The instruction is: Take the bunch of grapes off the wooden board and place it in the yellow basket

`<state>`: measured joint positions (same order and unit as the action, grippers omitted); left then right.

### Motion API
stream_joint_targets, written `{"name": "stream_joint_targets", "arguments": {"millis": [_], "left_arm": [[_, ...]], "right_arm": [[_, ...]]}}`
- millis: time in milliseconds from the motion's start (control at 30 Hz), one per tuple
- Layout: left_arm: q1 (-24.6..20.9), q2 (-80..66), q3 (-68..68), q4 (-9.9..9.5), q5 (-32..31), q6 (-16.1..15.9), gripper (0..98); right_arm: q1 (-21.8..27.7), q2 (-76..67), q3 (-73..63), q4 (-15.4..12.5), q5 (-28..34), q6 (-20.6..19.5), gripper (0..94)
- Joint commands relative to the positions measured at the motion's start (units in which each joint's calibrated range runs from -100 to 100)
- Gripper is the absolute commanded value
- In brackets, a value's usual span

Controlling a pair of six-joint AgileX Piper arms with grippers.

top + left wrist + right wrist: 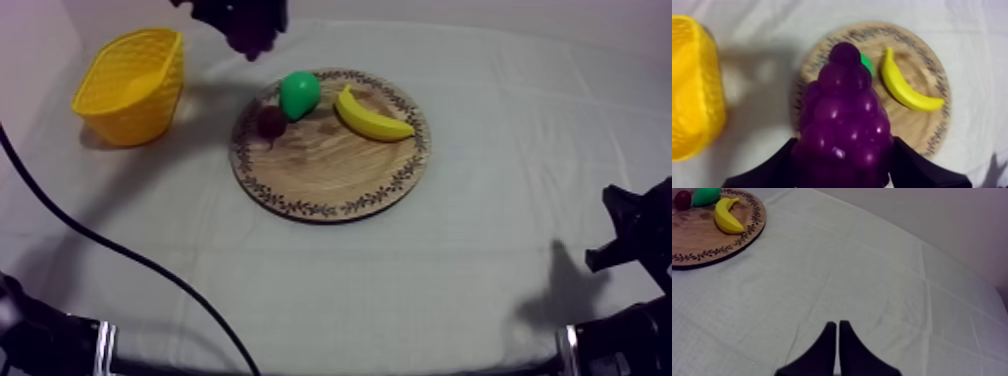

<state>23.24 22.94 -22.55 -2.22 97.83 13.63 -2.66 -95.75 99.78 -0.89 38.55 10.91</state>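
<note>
Jaws of the left gripper (844,145) are clamped on the bunch of grapes (844,110), held in the air at the far side, between the yellow basket (130,85) at left and the wooden board (330,175). On the board lie a pear (299,93), a small red fruit (271,121) and a banana (372,115). The right gripper (837,324) sits near right over bare cloth (872,263), pressed together, holding nothing.

Dim violet-tinged light, perhaps from overhead, soft shadows on cloth (480,250), glints on grapes (844,125)
</note>
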Motion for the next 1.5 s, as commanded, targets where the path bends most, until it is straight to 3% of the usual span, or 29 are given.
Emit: {"name": "stream_joint_targets", "arguments": {"millis": [0,733,1467], "left_arm": [[-2.6,-0.2,0.4,-0.10,-0.2,-0.9,51.8],[-18.0,-0.5,3.1,-2.53,-1.1,-6.8,53.1],[-21.8,13.2,2.2,-2.33,-4.3,-6.6,55.0]], "right_arm": [[0.0,0.0,0.0,0.0,0.0,0.0,0.3],[0.0,0.0,0.0,0.0,0.0,0.0,0.3],[0.0,0.0,0.0,0.0,0.0,0.0,0.3]]}}
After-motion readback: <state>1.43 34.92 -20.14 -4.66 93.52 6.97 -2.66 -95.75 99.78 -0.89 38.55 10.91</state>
